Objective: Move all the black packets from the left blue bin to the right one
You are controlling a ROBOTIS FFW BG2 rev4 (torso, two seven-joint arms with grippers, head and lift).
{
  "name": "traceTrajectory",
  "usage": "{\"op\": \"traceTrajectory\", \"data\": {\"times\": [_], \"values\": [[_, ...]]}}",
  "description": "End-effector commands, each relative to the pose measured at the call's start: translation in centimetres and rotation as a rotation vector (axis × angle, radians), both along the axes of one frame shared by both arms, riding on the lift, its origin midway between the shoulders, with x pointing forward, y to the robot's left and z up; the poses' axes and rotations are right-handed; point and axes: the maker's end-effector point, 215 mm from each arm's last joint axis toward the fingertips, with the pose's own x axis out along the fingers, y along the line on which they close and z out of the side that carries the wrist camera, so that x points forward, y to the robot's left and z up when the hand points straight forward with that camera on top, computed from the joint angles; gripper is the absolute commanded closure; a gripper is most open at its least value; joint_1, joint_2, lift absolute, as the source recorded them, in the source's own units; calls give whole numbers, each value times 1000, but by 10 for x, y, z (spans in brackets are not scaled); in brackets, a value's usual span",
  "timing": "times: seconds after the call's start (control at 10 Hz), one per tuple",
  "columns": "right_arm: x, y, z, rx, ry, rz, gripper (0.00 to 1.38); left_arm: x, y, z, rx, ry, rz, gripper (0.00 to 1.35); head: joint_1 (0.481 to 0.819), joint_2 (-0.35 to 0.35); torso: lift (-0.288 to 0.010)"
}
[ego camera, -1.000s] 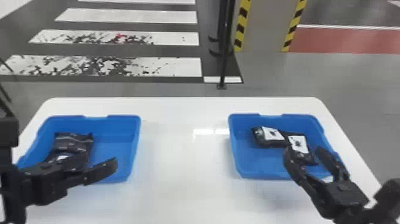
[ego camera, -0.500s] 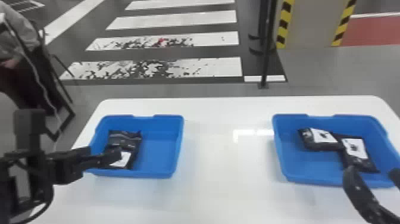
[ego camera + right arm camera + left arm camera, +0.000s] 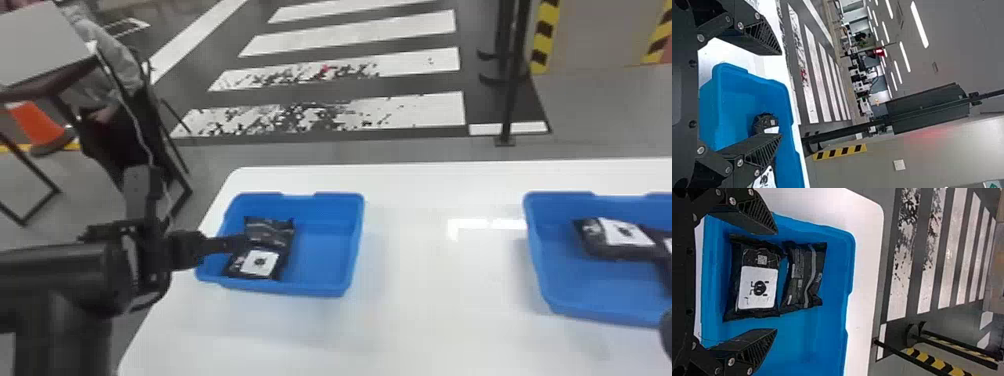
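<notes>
Over the left bin [image 3: 325,250], the left gripper [image 3: 235,244] has jaws spread above two packets [image 3: 260,263]; near the right bin [image 3: 575,287] hangs the right gripper [image 3: 667,330], jaws also apart.

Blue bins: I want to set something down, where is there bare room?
Left blue bin: bare floor runs from the two black packets to its right wall in the head view; its left side is crowded, with the left gripper over the packets. Right blue bin: bare floor borders its left and near walls; farther in, packets crowd it.
</notes>
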Motion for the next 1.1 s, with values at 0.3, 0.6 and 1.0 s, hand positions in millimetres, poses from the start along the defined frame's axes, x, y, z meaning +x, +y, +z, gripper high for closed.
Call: {"op": "traceTrajectory", "data": {"times": [0.3, 0.6, 1.0], "values": [[0, 5, -5, 21, 14, 12, 317, 11, 10, -60, 12, 174, 38, 180, 695, 317, -140], [1, 8, -8, 33, 18, 20, 317, 30, -6, -80, -22, 223, 6, 180, 695, 306, -140], [2, 14, -14, 64, 31, 29, 317, 2, -3, -101, -39, 366, 60, 754, 695, 297, -140]]}}
